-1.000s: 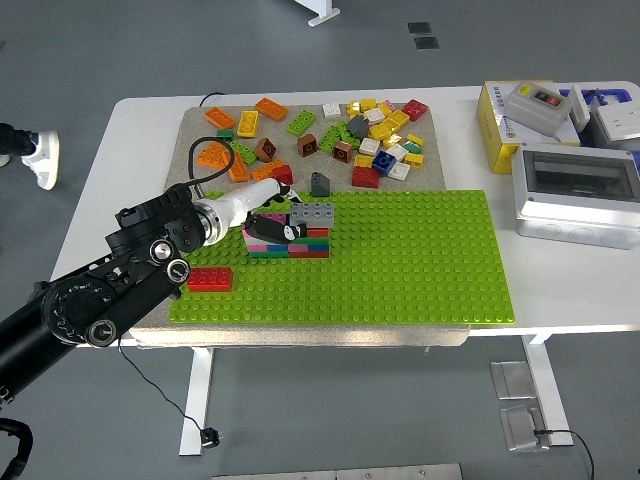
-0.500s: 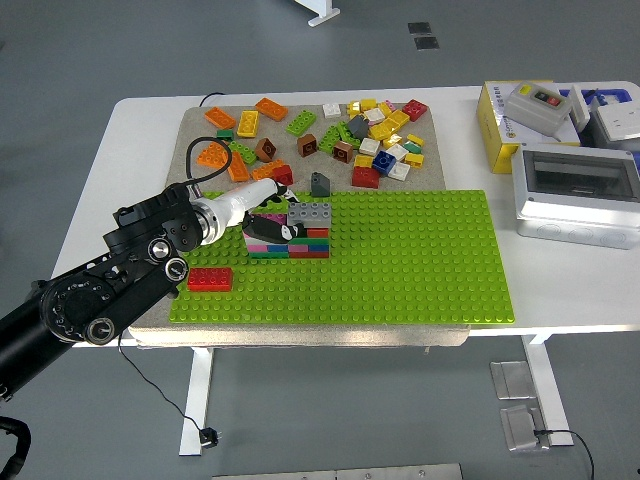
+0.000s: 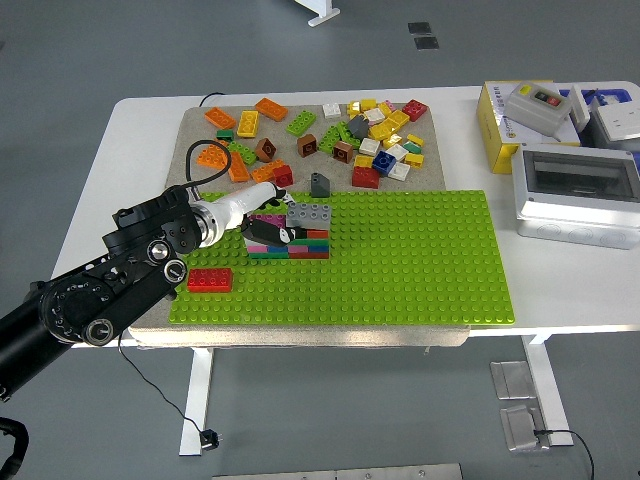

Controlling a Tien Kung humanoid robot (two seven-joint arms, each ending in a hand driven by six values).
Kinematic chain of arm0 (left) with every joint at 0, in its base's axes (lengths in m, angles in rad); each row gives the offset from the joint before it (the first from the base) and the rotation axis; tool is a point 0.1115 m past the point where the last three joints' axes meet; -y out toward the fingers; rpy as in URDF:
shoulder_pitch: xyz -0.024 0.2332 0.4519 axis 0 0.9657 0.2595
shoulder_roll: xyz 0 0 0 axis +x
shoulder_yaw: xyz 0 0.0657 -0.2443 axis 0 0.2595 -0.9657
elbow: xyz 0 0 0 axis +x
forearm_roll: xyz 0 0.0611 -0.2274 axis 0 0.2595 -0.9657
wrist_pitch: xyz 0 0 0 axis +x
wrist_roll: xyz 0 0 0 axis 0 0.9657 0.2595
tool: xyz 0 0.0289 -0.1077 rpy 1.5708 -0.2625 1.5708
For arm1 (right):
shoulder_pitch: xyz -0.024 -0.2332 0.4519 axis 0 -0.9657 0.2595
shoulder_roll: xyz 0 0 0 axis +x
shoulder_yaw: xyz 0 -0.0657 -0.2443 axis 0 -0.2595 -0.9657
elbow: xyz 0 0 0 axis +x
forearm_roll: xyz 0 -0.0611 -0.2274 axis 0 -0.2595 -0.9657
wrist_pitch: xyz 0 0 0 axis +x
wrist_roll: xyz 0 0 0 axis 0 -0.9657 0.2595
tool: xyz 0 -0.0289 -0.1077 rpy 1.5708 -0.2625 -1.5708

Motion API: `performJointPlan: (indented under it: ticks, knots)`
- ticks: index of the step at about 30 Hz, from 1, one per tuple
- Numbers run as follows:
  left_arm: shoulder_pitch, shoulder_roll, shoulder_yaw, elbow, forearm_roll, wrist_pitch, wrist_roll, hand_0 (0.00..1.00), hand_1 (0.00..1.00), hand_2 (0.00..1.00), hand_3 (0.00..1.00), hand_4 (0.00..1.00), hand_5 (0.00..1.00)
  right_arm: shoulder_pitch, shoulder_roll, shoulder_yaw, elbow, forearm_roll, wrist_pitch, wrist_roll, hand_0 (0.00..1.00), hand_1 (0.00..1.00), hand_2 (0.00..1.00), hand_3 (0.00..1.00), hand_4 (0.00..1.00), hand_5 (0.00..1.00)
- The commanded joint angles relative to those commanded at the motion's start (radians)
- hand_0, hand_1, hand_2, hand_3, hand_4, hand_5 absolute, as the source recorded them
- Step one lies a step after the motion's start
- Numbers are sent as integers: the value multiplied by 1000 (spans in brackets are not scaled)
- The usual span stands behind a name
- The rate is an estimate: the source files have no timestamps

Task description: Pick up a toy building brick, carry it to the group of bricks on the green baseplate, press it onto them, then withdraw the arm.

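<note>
A low stack of bricks [image 3: 312, 246] in pink, green, blue and red layers stands on the left part of the green baseplate [image 3: 420, 270]. A grey brick [image 3: 310, 212] sits on top of its right half. My left hand [image 3: 275, 233] lies over the stack's left half, its black fingers [image 3: 262, 230] stretched flat toward the grey brick and holding it. The black left arm [image 3: 110, 285] comes in from the lower left. A lone red brick [image 3: 210, 279] rests on the baseplate's left edge. My right arm is out of view.
Several loose bricks [image 3: 370, 135] in many colours lie on the beige mat [image 3: 195, 125] behind the baseplate, and a small dark grey brick [image 3: 319, 183] sits at its far edge. A grey electrical box [image 3: 575, 195] and a yellow box [image 3: 498, 125] stand at the right.
My left hand has slid slightly left and back along the stack. The grey brick stays on top.
</note>
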Motion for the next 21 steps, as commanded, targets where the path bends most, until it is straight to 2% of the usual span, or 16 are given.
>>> performJointPlan:
  ticks: [21]
  knots:
    - [-5, 4, -2, 2, 7, -4, -8, 919, 940, 952, 757, 634, 315, 0, -1, -12, 0, 9, 1, 2, 736, 801, 786, 673, 382, 750]
